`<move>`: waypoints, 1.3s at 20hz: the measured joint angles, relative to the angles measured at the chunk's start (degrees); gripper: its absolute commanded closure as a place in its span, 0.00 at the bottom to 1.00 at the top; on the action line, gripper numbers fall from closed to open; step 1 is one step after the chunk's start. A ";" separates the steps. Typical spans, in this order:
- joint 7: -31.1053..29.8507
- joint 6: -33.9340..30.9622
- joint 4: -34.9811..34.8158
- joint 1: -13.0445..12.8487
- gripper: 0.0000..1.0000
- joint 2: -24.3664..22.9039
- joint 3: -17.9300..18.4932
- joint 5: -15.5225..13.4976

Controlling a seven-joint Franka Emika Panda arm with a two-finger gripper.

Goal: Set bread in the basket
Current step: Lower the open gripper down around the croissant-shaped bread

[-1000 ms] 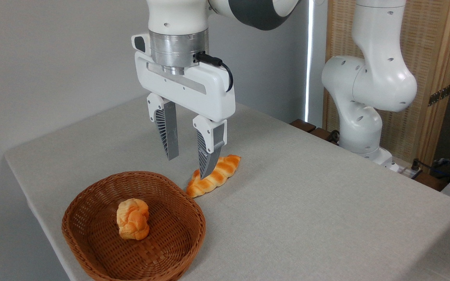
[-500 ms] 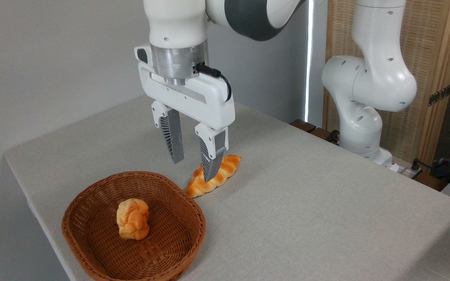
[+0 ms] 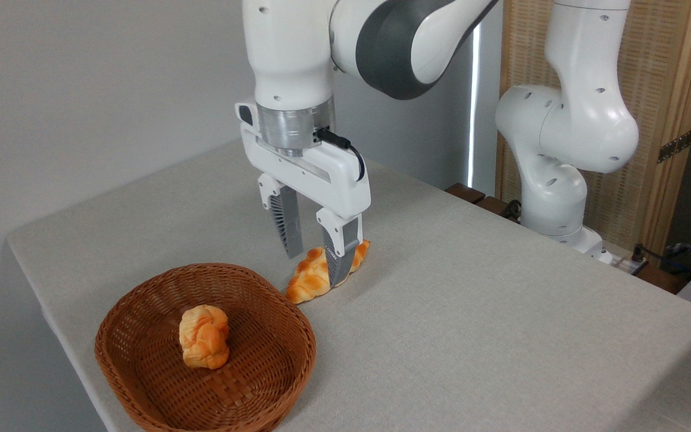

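Note:
The bread [image 3: 312,279], a long braided golden-orange loaf, lies on the grey table just behind and to the right of the basket [image 3: 141,306]. The basket is reddish-brown wicker and stands at the front left. My gripper [image 3: 315,269] hangs straight down over the middle of the loaf, open, with both fingers still above it. The near finger [image 3: 338,264] covers part of the loaf. Whether the fingertips touch the table I cannot tell.
A small round knotted orange roll [image 3: 204,336] sits inside the basket. The arm's white base [image 3: 552,198] stands at the back right, before a wooden screen [image 3: 663,90]. The table's front-left edge runs close to the basket.
The gripper has moved right and down, from above the basket's far rim to a little above the loaf. It has stayed open. Loaf, basket and roll have not moved.

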 measured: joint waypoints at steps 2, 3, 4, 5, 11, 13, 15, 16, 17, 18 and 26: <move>-0.03 0.24 -2.46 -1.22 0.00 -1.31 -0.02 -0.03; -0.16 0.25 -3.45 -2.01 0.00 -1.85 -0.03 -0.08; -0.72 0.26 -4.33 -2.88 0.00 -2.25 -0.04 -0.11; -1.73 0.28 -5.09 -3.81 0.00 -2.51 -0.05 -0.12; -6.67 0.53 -6.79 -6.91 0.00 -2.25 -0.07 -0.15; -6.79 0.55 -7.01 -7.06 0.00 -1.91 -0.06 -0.19; -6.80 1.06 -7.14 -7.44 0.00 -1.35 -0.07 -0.33; -6.84 1.98 -7.21 -7.75 0.00 -0.84 -0.07 -0.42; -7.06 2.78 -7.27 -8.12 0.00 -0.25 -0.07 -0.48; -7.33 3.14 -7.30 -8.35 0.00 0.10 -0.07 -0.49; -8.86 5.30 -7.33 -10.14 0.00 3.05 -0.07 -0.50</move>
